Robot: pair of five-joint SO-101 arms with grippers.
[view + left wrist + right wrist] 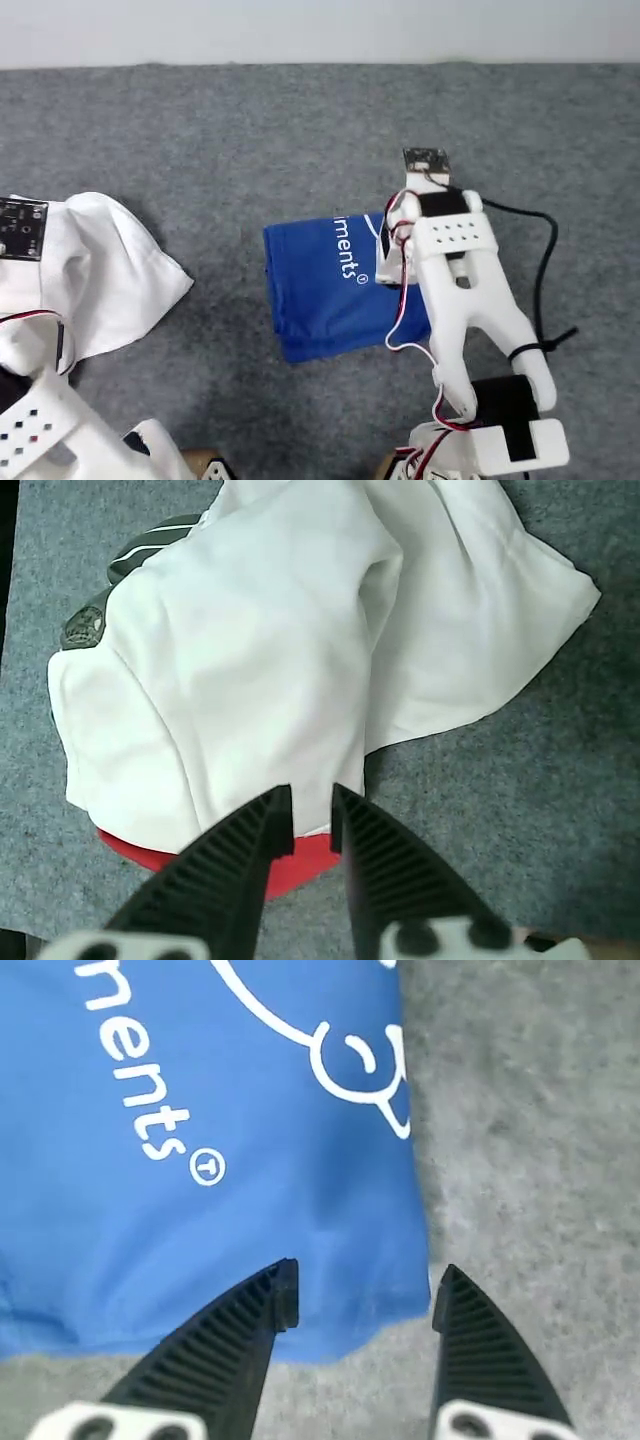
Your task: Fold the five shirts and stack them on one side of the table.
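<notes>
Tips of the right end effector (368, 1285) stand apart, straddling the near corner of the folded blue shirt (200, 1160) and clamped on nothing. We judge the step in hand to be carrying this shirt to the stack. We would lower until one finger slides under every layer at that corner, close firmly, and drag low rather than lift high, lest the fold open. The left end effector (311, 800) is empty, its tips almost together with a thin gap, above the edge of the white shirt (250, 660). That shirt lies rumpled over a red shirt (140, 858) and a dark shirt (150, 540) at the left of the high view. The blue shirt sits mid-frame, apart from them on the grey tabletop (200, 130).
</notes>
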